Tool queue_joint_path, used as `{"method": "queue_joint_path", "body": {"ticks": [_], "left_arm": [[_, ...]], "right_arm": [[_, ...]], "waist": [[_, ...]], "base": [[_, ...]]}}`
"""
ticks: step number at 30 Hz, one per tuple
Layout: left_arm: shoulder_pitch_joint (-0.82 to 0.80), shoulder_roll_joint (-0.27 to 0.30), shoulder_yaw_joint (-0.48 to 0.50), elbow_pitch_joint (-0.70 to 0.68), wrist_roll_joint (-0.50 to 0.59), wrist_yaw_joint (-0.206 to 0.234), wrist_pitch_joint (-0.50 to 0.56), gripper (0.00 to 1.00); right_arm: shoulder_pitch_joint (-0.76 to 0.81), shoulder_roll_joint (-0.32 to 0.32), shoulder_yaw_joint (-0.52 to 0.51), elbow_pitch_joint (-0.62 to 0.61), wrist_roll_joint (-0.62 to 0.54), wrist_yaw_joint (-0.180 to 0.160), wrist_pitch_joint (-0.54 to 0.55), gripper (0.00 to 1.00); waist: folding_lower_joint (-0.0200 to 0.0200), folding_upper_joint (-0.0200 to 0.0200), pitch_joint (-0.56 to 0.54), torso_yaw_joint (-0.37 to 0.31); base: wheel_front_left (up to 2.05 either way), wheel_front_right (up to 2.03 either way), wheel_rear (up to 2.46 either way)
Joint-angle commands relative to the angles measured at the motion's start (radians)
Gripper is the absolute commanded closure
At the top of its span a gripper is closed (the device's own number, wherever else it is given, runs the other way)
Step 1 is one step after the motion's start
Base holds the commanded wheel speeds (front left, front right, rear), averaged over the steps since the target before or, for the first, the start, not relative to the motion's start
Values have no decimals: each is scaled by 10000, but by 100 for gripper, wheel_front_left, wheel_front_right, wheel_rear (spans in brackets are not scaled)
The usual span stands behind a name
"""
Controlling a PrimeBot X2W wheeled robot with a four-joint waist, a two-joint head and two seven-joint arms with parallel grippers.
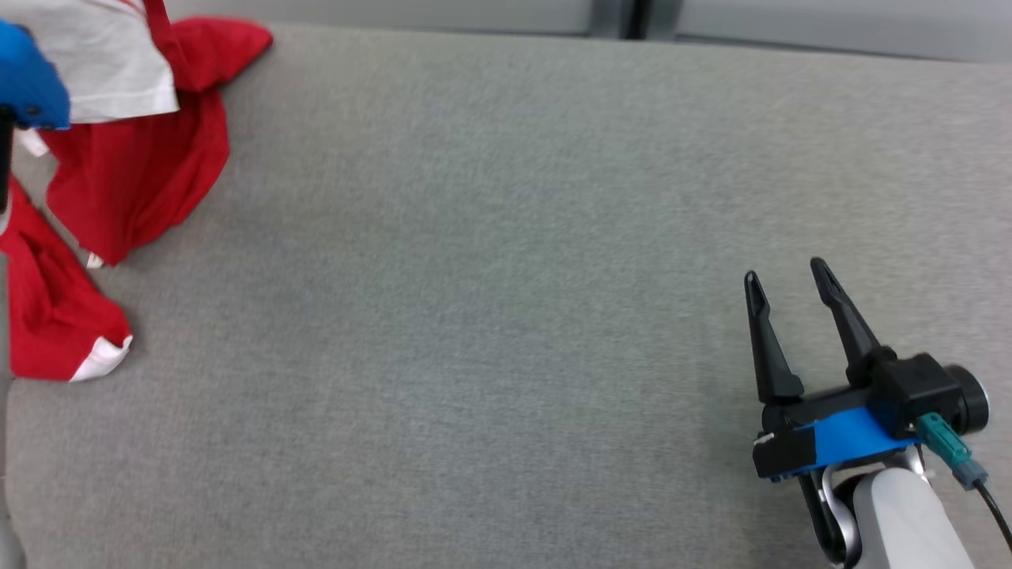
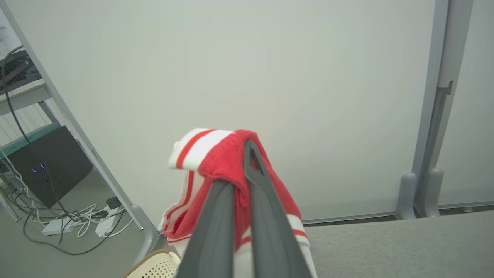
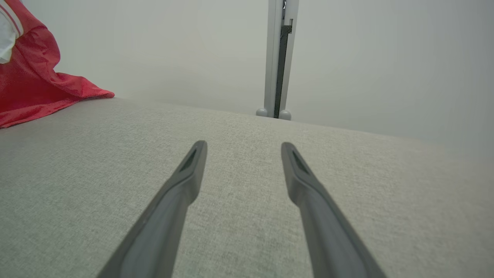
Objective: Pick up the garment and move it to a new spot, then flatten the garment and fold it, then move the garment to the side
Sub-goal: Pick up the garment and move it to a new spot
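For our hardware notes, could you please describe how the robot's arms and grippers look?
The right gripper has two long, tapered black fingers on a black body with a blue band, a teal connector with a black cable, and a pale forearm. The left gripper shows the same dark fingers.

the garment is red with white panels and striped ribbed trim. it hangs crumpled, its upper part raised, lower folds resting at the grey surface's far left edge.
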Motion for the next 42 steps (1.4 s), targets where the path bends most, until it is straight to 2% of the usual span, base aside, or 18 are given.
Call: {"method": "queue_joint_path", "body": {"ticks": [1,5,9,14,18,23,29,34,38,39,40,41,42], "left_arm": [[-156,-56,-245,-296,58,-51,93,100],[-368,-464,-1106,-1337,38,-99,470,100],[-732,-1116,-1818,-2308,-232,-89,667,100],[-1163,-2005,-2312,-3195,-794,-88,668,100],[-513,-2358,-2563,-3303,-1124,-86,777,100],[1060,-2365,-2594,-2667,-1500,76,589,100],[3035,-2100,-2207,-715,-2119,347,377,100],[3337,-1855,-1717,722,-2428,661,-49,100],[3038,-1745,-1545,1375,-2484,722,-496,100],[2992,-1760,-1545,1492,-2490,702,-639,88],[2951,-1780,-1543,1594,-2489,666,-805,56],[2895,-1804,-1538,1681,-2488,637,-990,0],[2833,-1837,-1510,1767,-2510,632,-1181,0]], "right_arm": [[225,-17,-39,51,155,1,-10,0],[573,-18,-223,169,426,1,-9,0],[827,-18,-458,233,578,1,-10,0],[980,-17,-924,165,649,1,-10,0],[897,-15,-1382,48,686,1,-10,0],[772,-17,-1948,-105,666,1,-10,0],[548,-17,-2153,-184,726,1,-9,0],[330,-15,-1882,-227,765,1,-10,0],[189,-15,-1548,-208,813,1,-10,0],[164,-17,-1482,-201,839,1,-10,0],[130,-18,-1400,-193,869,1,-10,0],[86,-18,-1333,-191,875,1,-10,0],[46,-18,-1270,-196,865,1,-10,0]], "waist": [[-1,0,-835,-759],[-1,0,-1527,-1337],[-1,0,-1976,-1881],[-1,0,-2033,-2318],[-1,0,-1821,-2501],[-1,0,-1448,-2614],[-1,0,-879,-2682],[-1,0,-432,-2719],[-1,0,-176,-2727],[-1,0,-134,-2727],[-1,0,-106,-2726],[-1,0,-83,-2721],[-1,0,-69,-2711]], "base": [[0,0,0],[0,0,0],[0,0,0],[0,0,0],[0,0,0],[0,0,0],[0,0,0],[0,0,0],[0,0,0],[0,0,0],[0,0,0],[0,0,0],[0,0,0]]}}
